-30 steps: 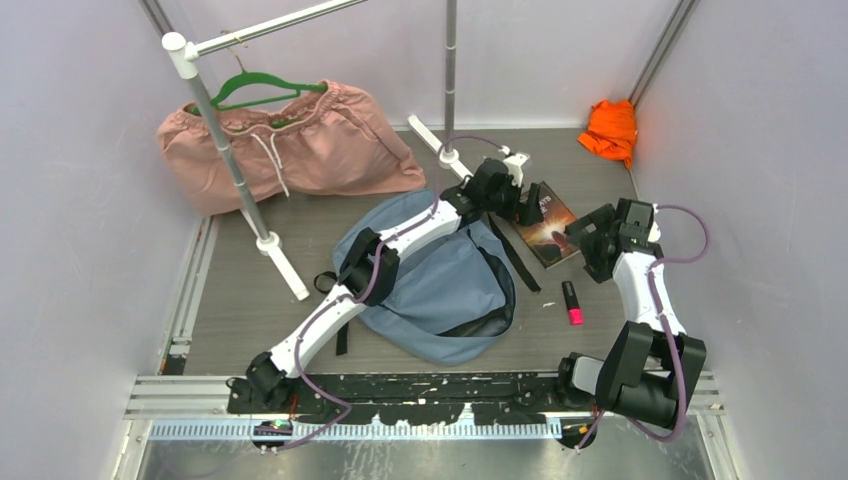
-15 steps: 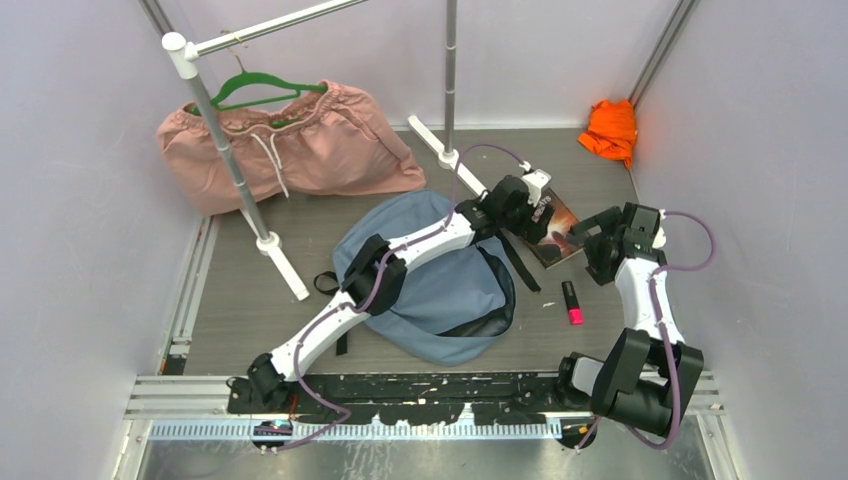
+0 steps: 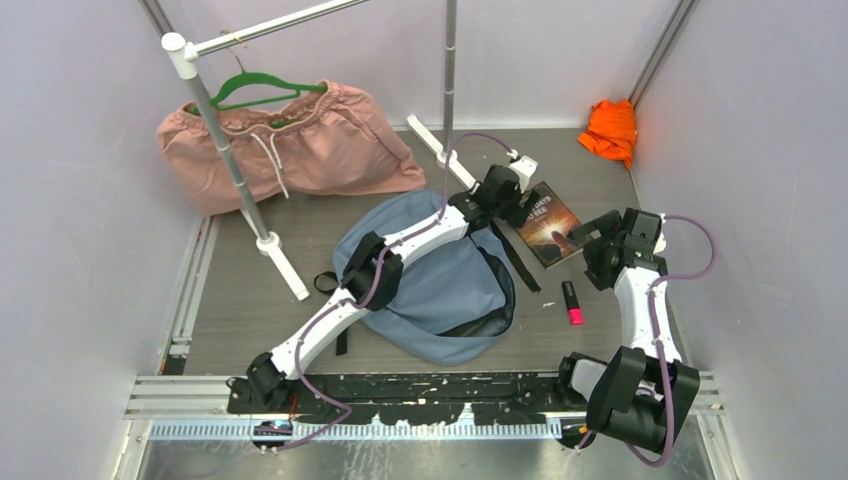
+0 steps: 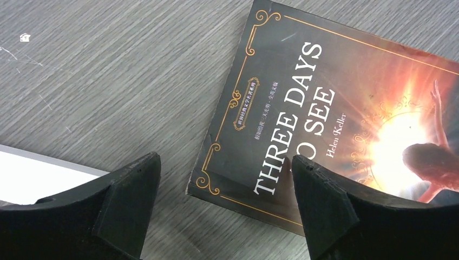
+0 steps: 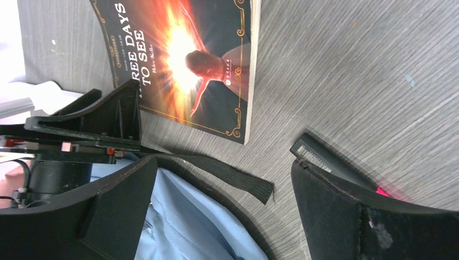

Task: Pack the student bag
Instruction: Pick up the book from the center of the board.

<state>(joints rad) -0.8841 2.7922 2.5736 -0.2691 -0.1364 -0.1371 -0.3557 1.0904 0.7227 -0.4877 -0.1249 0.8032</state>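
The left gripper (image 4: 222, 176), fingers spread wide, straddles the book's (image 4: 335, 108) corner, probably lining up a grab for packing. The right gripper (image 5: 222, 165), also spread, hovers at the book's right edge. The backpack (image 3: 440, 280) lies flat behind the left fingers, under that arm. Its long axis slants far-left to near-right, and its dark opening seems to face near-right.

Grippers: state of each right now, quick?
Left gripper: open, holding nothing, over the book corner.
Right gripper: open, holding nothing, at the book's right edge.
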